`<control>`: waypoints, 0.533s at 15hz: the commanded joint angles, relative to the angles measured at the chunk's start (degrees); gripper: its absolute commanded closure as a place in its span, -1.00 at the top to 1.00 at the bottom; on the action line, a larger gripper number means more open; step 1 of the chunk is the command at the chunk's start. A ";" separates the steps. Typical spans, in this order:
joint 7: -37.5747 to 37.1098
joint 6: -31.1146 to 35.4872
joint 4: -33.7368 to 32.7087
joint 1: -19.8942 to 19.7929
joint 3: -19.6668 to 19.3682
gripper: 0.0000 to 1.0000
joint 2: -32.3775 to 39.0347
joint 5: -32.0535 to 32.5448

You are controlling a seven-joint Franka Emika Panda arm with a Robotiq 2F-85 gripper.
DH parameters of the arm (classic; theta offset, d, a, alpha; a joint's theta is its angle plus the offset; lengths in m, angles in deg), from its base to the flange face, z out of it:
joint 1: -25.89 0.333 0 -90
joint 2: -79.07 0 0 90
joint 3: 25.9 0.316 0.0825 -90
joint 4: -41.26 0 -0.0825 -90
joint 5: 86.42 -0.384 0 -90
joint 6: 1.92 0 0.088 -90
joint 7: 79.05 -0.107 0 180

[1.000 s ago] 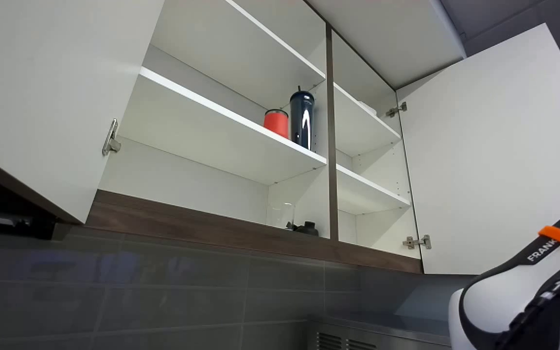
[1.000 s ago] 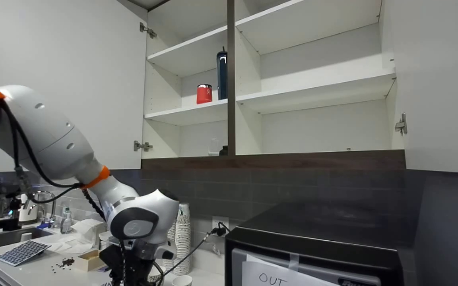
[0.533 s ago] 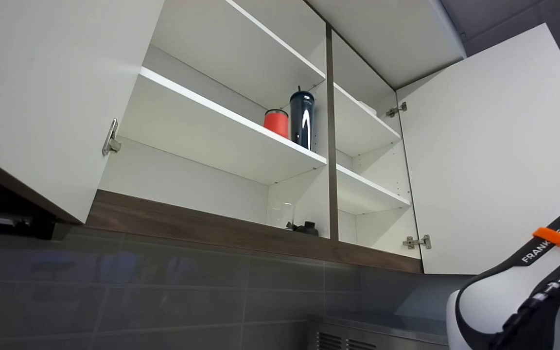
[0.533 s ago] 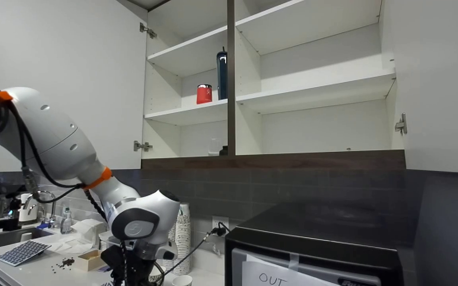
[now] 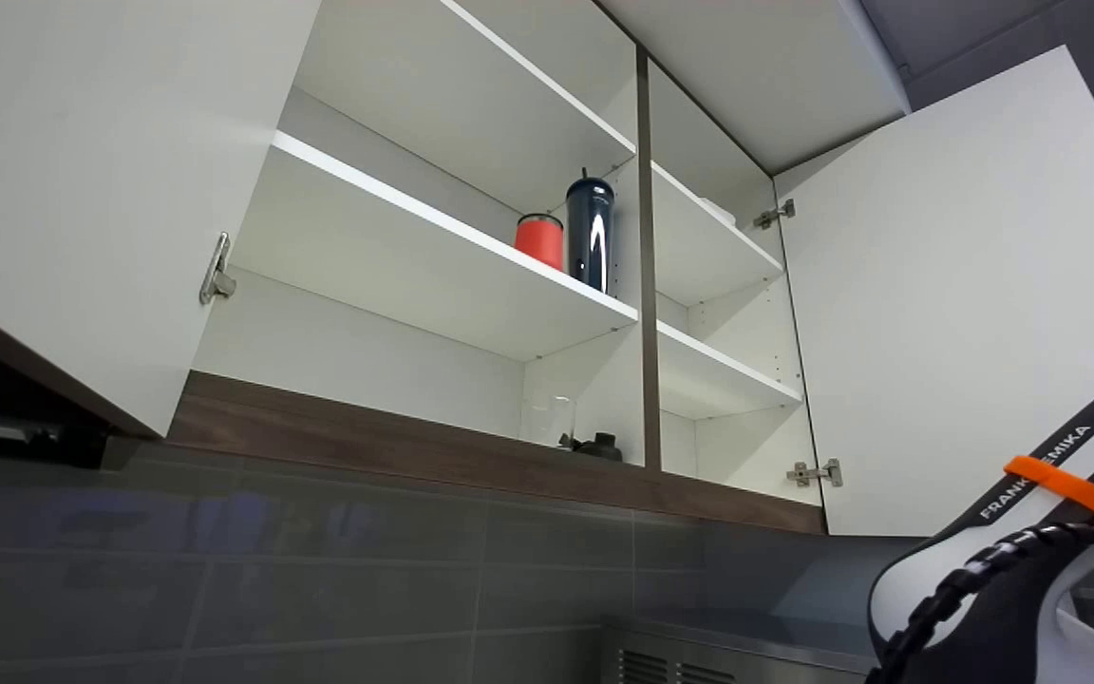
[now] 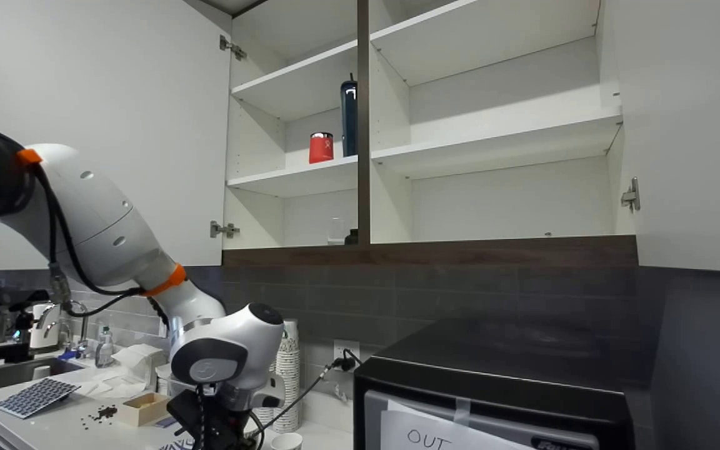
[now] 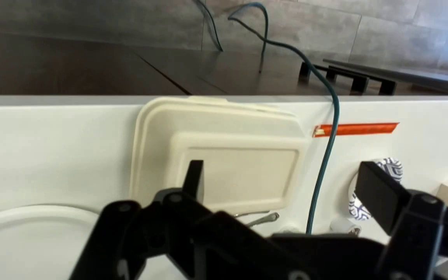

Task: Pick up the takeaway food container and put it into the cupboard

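Observation:
The takeaway food container point(image 7: 243, 171), a cream clamshell box, lies closed on the white counter at its front edge in the wrist view. I see it in neither exterior view. My gripper point(image 7: 281, 165) is open and empty above the counter. Its left finger overlaps the container in the picture; its right finger is over a patterned bowl, right of the container. In an exterior view the gripper's dark body point(image 6: 213, 422) shows at the bottom edge, its fingertips cut off. The white cupboard, in both exterior views point(image 5: 452, 228) point(image 6: 497, 140), has its doors open.
A red cup point(image 6: 321, 148) and dark bottle point(image 6: 349, 119) stand on a cupboard shelf. A black microwave point(image 6: 491, 362) is below. A green cable point(image 7: 321, 167) crosses the counter beside the container. An orange packet point(image 7: 360, 128), patterned bowl point(image 7: 392, 168), cutlery point(image 7: 263, 219) and white plate point(image 7: 37, 241) lie around.
The arm's upper links have swung to the right in one exterior view and to the left in the other. The wrist has tilted and shifted slightly. Cupboard contents are unchanged.

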 commanded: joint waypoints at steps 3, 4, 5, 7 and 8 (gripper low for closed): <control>11.42 11.79 0.01 3.31 0.99 1.00 7.16 -14.41; 12.79 12.22 0.01 3.07 1.46 1.00 8.47 -16.21; 13.56 12.68 0.01 2.64 2.19 1.00 9.65 -17.33; 13.96 13.82 0.04 1.71 3.91 1.00 12.36 -18.75; 14.26 14.14 -0.02 1.36 4.54 1.00 13.53 -19.42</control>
